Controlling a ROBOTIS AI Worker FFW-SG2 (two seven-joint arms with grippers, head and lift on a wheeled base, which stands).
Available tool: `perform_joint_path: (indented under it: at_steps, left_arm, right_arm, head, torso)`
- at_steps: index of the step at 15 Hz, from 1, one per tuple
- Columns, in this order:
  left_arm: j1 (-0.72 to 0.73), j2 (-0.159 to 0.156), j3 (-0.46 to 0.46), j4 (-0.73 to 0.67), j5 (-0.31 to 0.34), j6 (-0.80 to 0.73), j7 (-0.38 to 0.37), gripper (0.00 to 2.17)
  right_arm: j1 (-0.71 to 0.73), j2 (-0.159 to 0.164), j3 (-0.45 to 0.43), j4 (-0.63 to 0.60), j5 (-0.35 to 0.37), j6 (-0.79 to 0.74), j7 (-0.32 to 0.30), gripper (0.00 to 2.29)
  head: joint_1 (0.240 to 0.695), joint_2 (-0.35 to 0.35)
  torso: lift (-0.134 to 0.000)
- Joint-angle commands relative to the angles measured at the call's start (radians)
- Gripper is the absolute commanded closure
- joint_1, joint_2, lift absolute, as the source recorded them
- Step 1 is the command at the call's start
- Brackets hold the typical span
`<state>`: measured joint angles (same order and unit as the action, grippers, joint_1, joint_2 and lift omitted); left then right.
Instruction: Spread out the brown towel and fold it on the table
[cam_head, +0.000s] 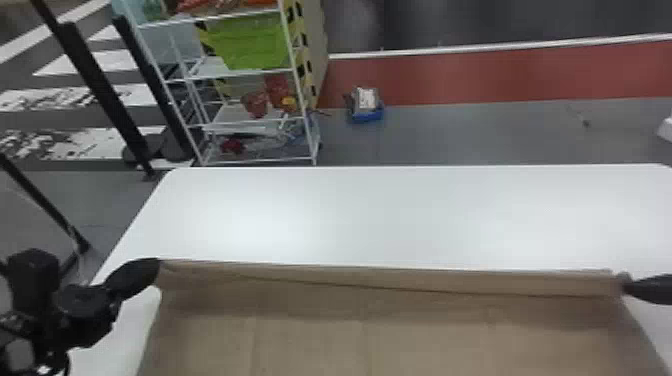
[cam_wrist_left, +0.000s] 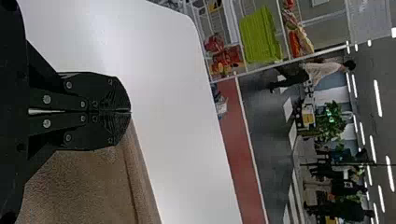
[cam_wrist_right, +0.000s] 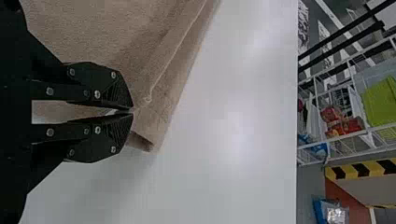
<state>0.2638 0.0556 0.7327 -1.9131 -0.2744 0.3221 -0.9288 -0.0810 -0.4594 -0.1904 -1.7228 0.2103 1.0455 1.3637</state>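
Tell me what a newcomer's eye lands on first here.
First, the brown towel, stretched over the near part of the white table, with the left gripper and right gripper pinching near its far corners. Then the green bin on the white rack, beyond the table toward the left.

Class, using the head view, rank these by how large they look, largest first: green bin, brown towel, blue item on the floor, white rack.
1. Brown towel
2. White rack
3. Green bin
4. Blue item on the floor
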Motion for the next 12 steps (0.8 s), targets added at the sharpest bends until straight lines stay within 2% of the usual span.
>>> perform_joint_path:
  at_steps: [1,5,10,12]
  left_arm:
    - [0.046,0.007,0.011,-0.01,-0.005,-0.074,-0.008,1.4]
    - [0.121,0.006,0.024,-0.053,-0.008,-0.142,-0.055,1.4]
    - [0.187,-0.003,0.05,-0.099,-0.008,-0.31,-0.173,1.4]
    - [0.198,-0.01,0.082,-0.121,-0.009,-0.363,-0.248,1.4]
  right_arm:
    - [0.038,-0.013,0.003,-0.012,0.003,-0.021,0.003,1.0]
    - [0.073,-0.021,0.014,-0.046,0.024,-0.043,0.003,1.0]
    - [0.089,-0.039,0.006,-0.081,0.023,-0.04,0.003,1.0]
    - [0.093,-0.041,0.0,-0.103,0.015,-0.034,0.003,1.0]
  head:
    - [0.695,0.202]
    - [0.695,0.21]
    - [0.695,0.177]
    - [0.695,0.157]
  torso:
    - [-0.124]
    - [-0.124]
    - [-0.124]
    - [-0.124]
